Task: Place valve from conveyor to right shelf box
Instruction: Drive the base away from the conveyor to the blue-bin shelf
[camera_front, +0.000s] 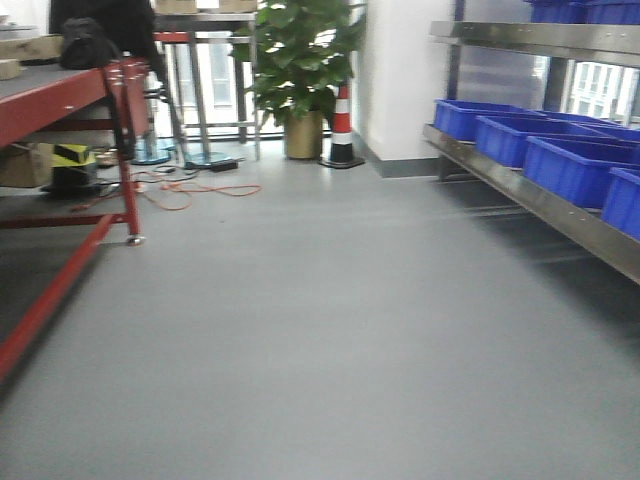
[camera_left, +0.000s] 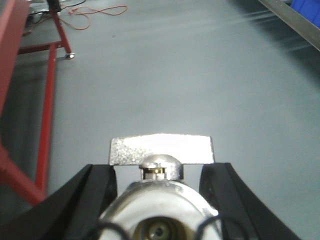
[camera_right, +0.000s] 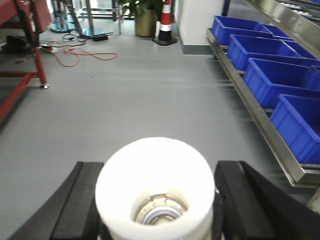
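Note:
My left gripper (camera_left: 161, 172) is shut on a silver metal valve (camera_left: 160, 205). Its flat handle (camera_left: 160, 149) sticks out past the black fingers (camera_left: 95, 190), above the grey floor. My right gripper (camera_right: 157, 167) is shut on a white round part (camera_right: 155, 170) with a metal ring inside its opening. The right shelf (camera_front: 530, 195) is a steel rack holding several blue boxes (camera_front: 575, 165). It also shows in the right wrist view (camera_right: 250, 107), with its blue boxes (camera_right: 280, 75) to the right of my right gripper. The conveyor is at the left.
The red-framed conveyor (camera_front: 60, 100) stands at the left, and its leg (camera_left: 47, 110) is close to my left gripper. An orange cable (camera_front: 185, 195), a potted plant (camera_front: 300, 70) and a striped cone (camera_front: 342, 125) are at the back. Grey floor (camera_front: 320, 330) lies between conveyor and shelf.

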